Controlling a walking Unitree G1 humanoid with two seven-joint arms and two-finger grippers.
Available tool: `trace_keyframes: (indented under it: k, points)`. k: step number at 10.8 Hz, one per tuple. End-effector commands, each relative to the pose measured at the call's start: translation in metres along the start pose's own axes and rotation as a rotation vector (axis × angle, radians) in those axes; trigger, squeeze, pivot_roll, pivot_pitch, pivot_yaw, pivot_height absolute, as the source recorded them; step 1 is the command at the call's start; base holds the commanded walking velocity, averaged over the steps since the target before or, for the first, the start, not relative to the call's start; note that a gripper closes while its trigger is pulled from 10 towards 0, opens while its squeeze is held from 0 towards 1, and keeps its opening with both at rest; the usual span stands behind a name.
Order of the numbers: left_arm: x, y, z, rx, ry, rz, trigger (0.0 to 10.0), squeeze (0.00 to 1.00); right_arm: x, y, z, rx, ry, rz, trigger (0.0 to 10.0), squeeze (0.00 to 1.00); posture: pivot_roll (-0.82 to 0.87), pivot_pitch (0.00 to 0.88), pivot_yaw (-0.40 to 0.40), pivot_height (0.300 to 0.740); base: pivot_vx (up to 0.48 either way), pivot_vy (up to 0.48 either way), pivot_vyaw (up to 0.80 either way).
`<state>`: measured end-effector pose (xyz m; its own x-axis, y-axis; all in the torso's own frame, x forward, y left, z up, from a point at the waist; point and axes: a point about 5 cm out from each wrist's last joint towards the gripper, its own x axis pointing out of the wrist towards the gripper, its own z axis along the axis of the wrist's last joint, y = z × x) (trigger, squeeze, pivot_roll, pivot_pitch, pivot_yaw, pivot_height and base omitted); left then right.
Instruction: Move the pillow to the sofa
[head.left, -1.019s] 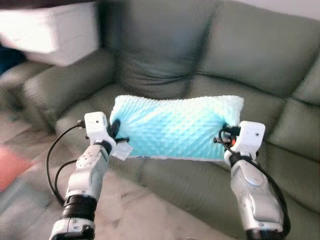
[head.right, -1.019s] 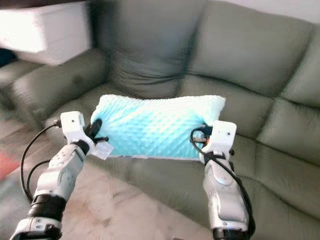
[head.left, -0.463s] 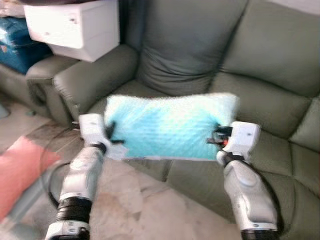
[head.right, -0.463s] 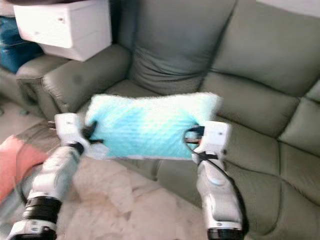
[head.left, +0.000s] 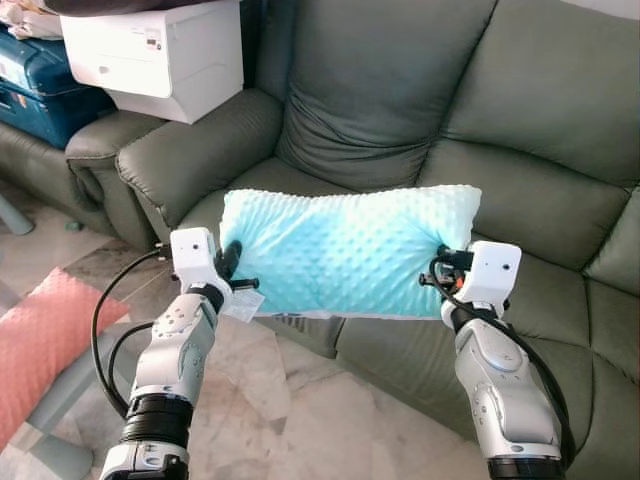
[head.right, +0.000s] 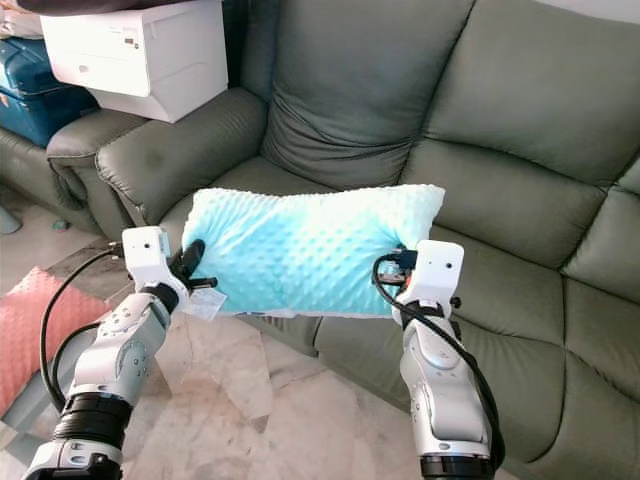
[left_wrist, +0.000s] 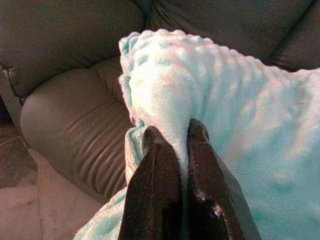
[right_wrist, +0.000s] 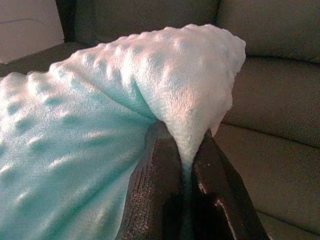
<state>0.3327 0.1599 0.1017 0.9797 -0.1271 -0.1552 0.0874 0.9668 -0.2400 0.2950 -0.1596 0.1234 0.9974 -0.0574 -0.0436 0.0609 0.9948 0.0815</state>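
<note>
A light blue dotted pillow (head.left: 345, 252) hangs in the air in front of the grey-green sofa (head.left: 420, 110), stretched between my two arms. My left gripper (head.left: 232, 262) is shut on the pillow's left end; the left wrist view shows its black fingers (left_wrist: 155, 175) pinching the fabric (left_wrist: 170, 95). My right gripper (head.left: 445, 268) is shut on the right end, with the pillow's corner (right_wrist: 200, 85) squeezed between its fingers (right_wrist: 160, 185). The pillow sits just above the front edge of the sofa seat (head.left: 400, 340).
A white printer (head.left: 155, 55) rests on the sofa's left armrest (head.left: 170, 160), with blue cases (head.left: 40, 85) behind it. A pink pillow (head.left: 45, 340) lies on a grey stand at the left. A back cushion (head.left: 375, 90) leans in the sofa corner.
The camera view has shifted and sharpened, bringing a little more of the room into view. Both grippers keep hold of the pillow, which stays stretched between them at about the same height.
</note>
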Motion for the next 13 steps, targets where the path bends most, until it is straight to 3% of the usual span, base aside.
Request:
trace_keyframes:
  k: [1, 5, 8, 13]
  points:
    - [0.0003, -0.0003, 0.0050, 0.014, -0.019, -0.004, 10.0, 0.00, 0.0000, -0.0022, 0.0052, -0.005, -0.023, -0.009, 10.0, 0.00, -0.12, 0.066, -0.038, 0.740, 0.000, 0.000, 0.00]
    - [-0.0002, -0.0003, 0.0038, 0.002, -0.016, 0.003, 10.0, 0.00, -0.0001, -0.0025, 0.0028, 0.002, -0.001, -0.009, 10.0, 0.00, -0.12, 0.068, -0.038, 0.740, 0.000, 0.000, -0.59]
    - [-0.0003, -0.0004, 0.0052, -0.058, -0.024, -0.009, 10.0, 0.00, -0.0005, -0.0034, 0.0030, -0.002, 0.001, -0.010, 10.0, 0.00, -0.12, 0.071, -0.042, 0.740, 0.000, 0.000, -0.78]
    - [-0.0032, 0.0053, 0.0014, -0.015, -0.016, 0.024, 10.0, 0.00, -0.0002, -0.0035, 0.0036, 0.005, -0.003, -0.011, 10.0, 0.00, -0.11, 0.066, -0.044, 0.740, 0.000, 0.000, -0.78]
